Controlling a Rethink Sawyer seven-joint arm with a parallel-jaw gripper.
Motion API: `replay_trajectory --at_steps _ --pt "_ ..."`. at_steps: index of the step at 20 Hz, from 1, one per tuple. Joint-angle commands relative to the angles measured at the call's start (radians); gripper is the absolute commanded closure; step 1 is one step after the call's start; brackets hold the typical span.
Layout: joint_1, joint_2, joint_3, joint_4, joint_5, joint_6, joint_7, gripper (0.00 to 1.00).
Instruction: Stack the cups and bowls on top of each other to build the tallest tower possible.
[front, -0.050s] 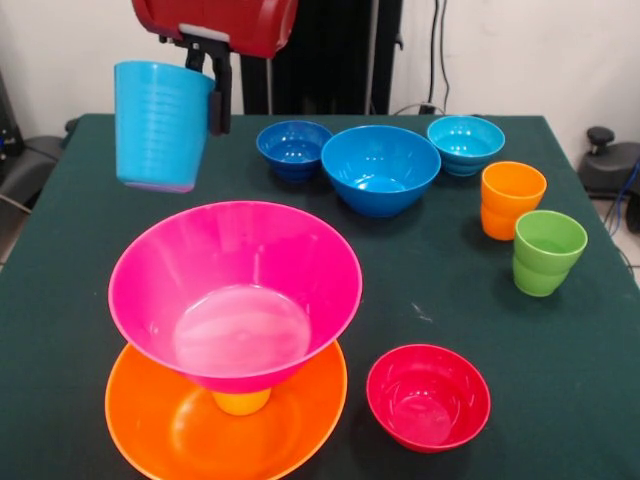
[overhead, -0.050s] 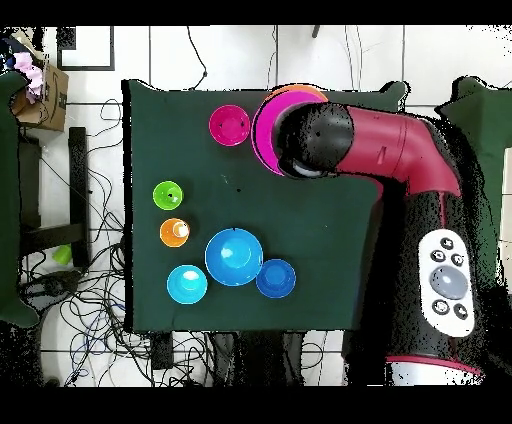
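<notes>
My gripper (front, -0.050s: 205, 102) is shut on the rim of the light-blue cup (front, -0.050s: 158, 125), which hangs upright in the air behind and left of the tower. One black finger (front, -0.050s: 219, 95) shows on the cup's right side. The tower has the large orange bowl (front, -0.050s: 180, 430) at the bottom, the yellow cup (front, -0.050s: 241, 402) inside it, and the large pink bowl (front, -0.050s: 235, 290) resting on the yellow cup. In the overhead view the arm (overhead, -0.050s: 350, 150) covers the gripper and most of the tower; only the pink and orange bowls' rims show.
The red bowl (front, -0.050s: 428, 397) sits right of the tower. The green cup (front, -0.050s: 547, 252) and orange cup (front, -0.050s: 511, 200) stand at the right. The small dark blue bowl (front, -0.050s: 293, 148), medium blue bowl (front, -0.050s: 380, 168) and cyan bowl (front, -0.050s: 466, 143) line the back of the green table (front, -0.050s: 450, 300).
</notes>
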Motion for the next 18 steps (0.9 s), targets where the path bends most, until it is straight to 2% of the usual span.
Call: replay_trajectory --at_steps 1,12,18 --pt "0.058 0.062 0.008 -0.037 0.020 0.087 0.153 1.00" --pt "0.091 0.112 -0.019 -0.135 0.050 0.152 0.147 1.00" --pt "0.048 0.123 -0.021 -0.122 0.033 0.112 0.055 1.00"
